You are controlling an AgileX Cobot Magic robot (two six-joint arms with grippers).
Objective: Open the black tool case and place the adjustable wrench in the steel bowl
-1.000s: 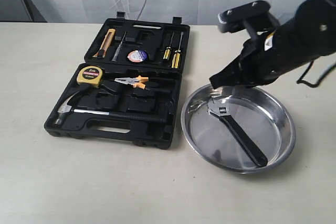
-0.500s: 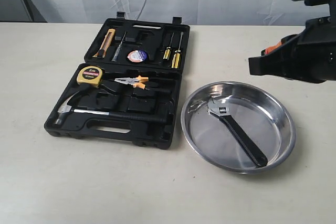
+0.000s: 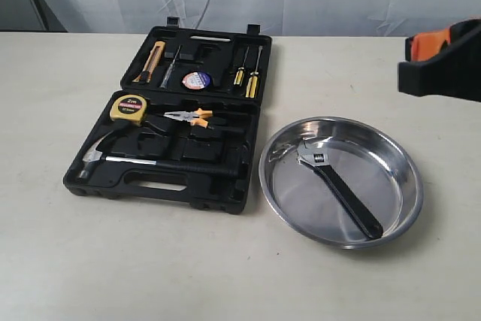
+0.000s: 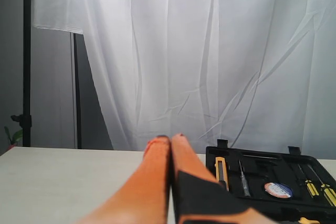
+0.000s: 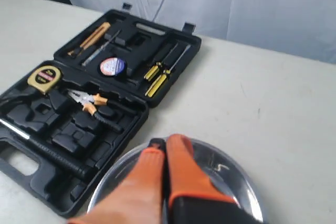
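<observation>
The adjustable wrench (image 3: 338, 186) lies loose in the steel bowl (image 3: 394, 178), silver head toward the case, black handle toward the front right. The black tool case (image 3: 188, 163) lies open to the left of the bowl. My right gripper (image 3: 409, 62) hovers at the right edge of the exterior view, above and behind the bowl and clear of it. In the right wrist view its orange fingers (image 5: 181, 166) are shut on nothing above the bowl's rim (image 5: 239, 169) and hide the wrench. My left gripper (image 4: 170, 139) is shut and empty, raised, with the case (image 4: 262, 174) beside it.
A claw hammer (image 3: 128, 159), orange-handled pliers (image 3: 192, 116) and a yellow tape measure (image 3: 129, 107) sit in the case's near half. Screwdrivers (image 3: 248, 77), a tape roll (image 3: 197, 80) and a knife (image 3: 150, 62) fill the far half. A white curtain hangs behind the table.
My right gripper has drawn back up and to the right, away from the bowl. The wrench stays lying in the bowl.
</observation>
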